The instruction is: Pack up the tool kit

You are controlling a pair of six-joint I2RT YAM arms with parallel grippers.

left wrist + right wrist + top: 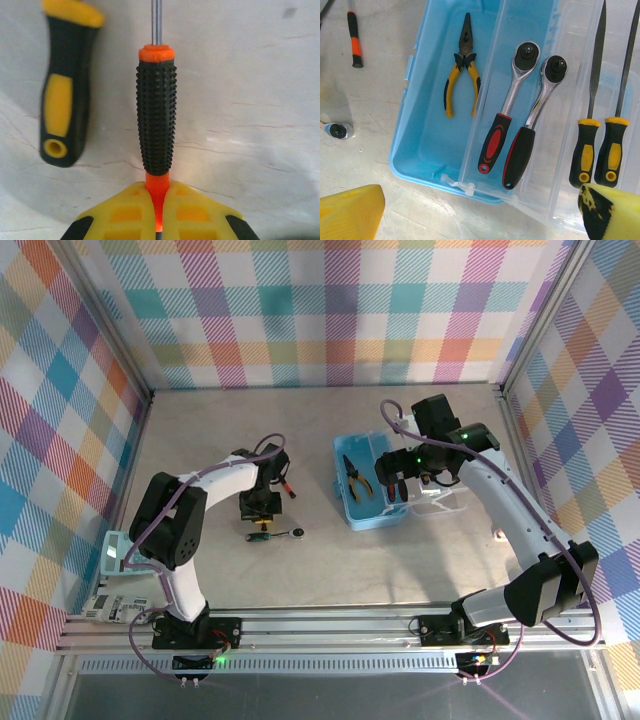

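Now, left fingers (125, 217): clenched on screwdriver (156, 120) butt
Right fingers (350, 212): released, above box (427, 140)
Axis: shaft straight ahead of left fingers
Box: right of held screwdriver

The light is bright and soft and falls evenly from overhead. The pale table (330, 570) looks washed out, and the arms throw only faint shadows beneath them. From above everything is crisp, though the frame rails bow slightly towards the corners. Close in, the screwdriver (156, 125) has a sharp knurled handle and its orange end glows, while the left gripper (158, 195) blurs at the bottom edge. The clear lid (555, 60) carries a milky sheen, and the right gripper (477, 200) is soft and out of focus.
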